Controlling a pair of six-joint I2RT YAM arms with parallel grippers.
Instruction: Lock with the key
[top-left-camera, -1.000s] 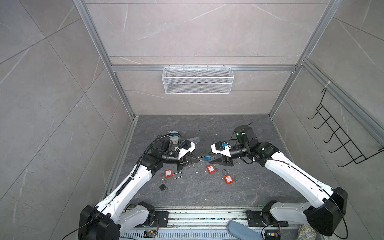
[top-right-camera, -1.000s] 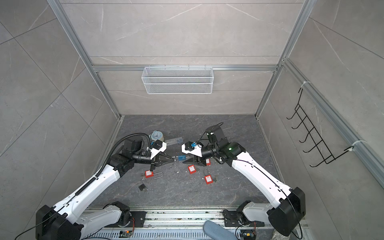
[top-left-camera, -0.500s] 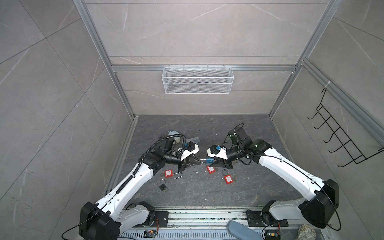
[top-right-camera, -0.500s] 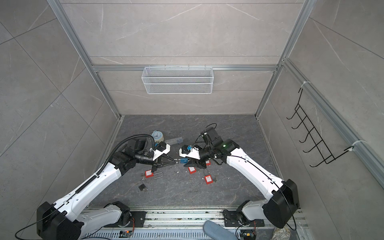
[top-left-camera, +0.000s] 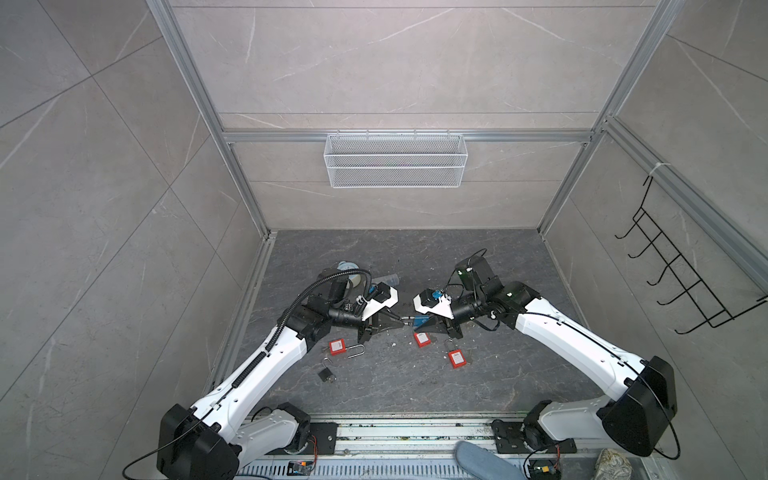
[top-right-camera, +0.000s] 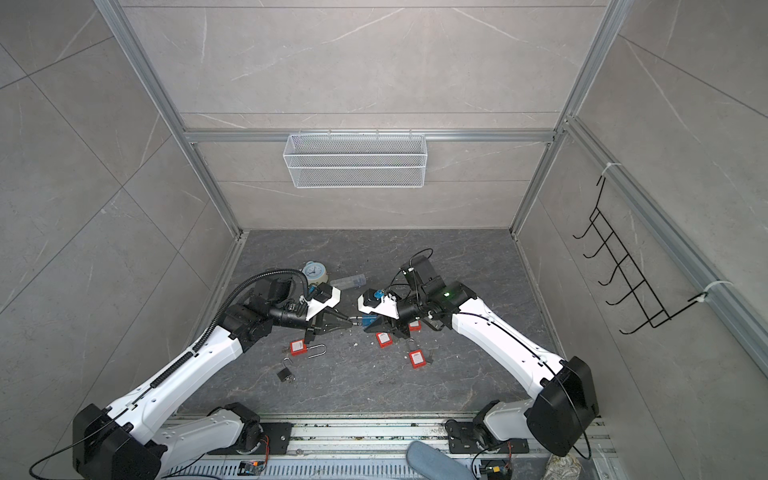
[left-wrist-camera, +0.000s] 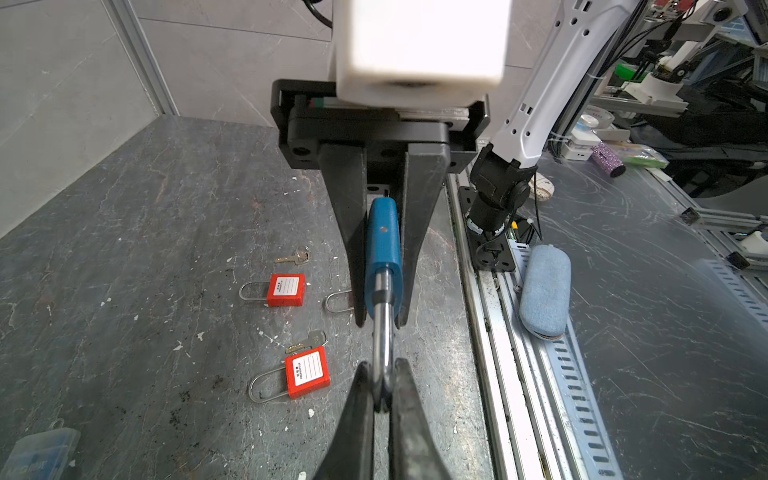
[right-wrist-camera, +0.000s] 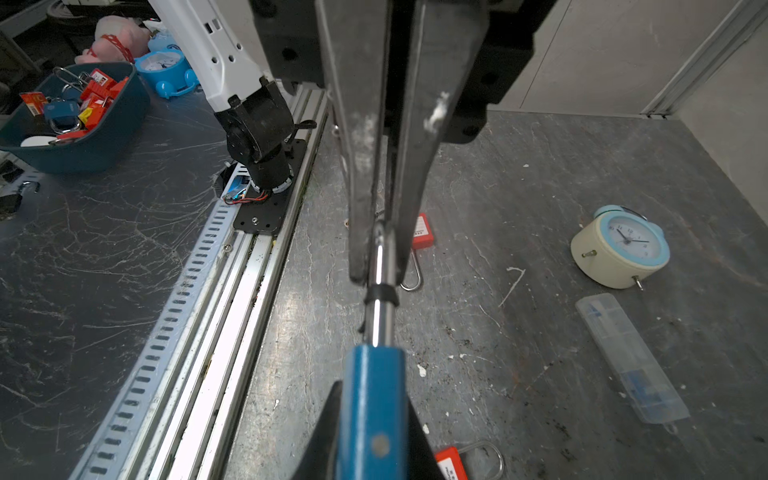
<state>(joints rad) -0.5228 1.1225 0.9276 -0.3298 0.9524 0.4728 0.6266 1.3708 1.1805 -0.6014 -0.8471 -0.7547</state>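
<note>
Our left gripper (left-wrist-camera: 381, 376) is pinched together on the steel shackle (left-wrist-camera: 382, 332) of the blue padlock (left-wrist-camera: 382, 245). Our right gripper (left-wrist-camera: 380, 323) faces it, its two fingers pressed against the flat sides of the lock's body. We hold the lock horizontally between the two arms, lifted off the dark floor (top-left-camera: 415, 266) near its middle.

For room, bare floor runs from the grippers to the back wall and out toward the right wall. Aluminium frame posts edge both back corners, and the slotted rail (top-left-camera: 415, 432) carrying both arm bases closes the front. Under and around the grippers the floor is crowded.

We count three red padlocks (top-left-camera: 337, 346) in plain sight in both top views, one on the left arm's side and two on the right's. A further red patch under the right wrist is another red padlock. There is one small black padlock (top-left-camera: 327, 374) near the left forearm. Two loose keys (left-wrist-camera: 297, 255) each lie just beside a red lock. One cream-and-blue alarm clock (right-wrist-camera: 619, 249) and one clear plastic case (right-wrist-camera: 631, 357) sit between the left arm and the back wall. One white wire basket (top-left-camera: 395, 160) hangs on the back wall, and one black hook rack (top-left-camera: 685, 286) on the right wall.

Each red lock bears a white ruled label whose print is too small for us to read. The clock dial shows numerals.
</note>
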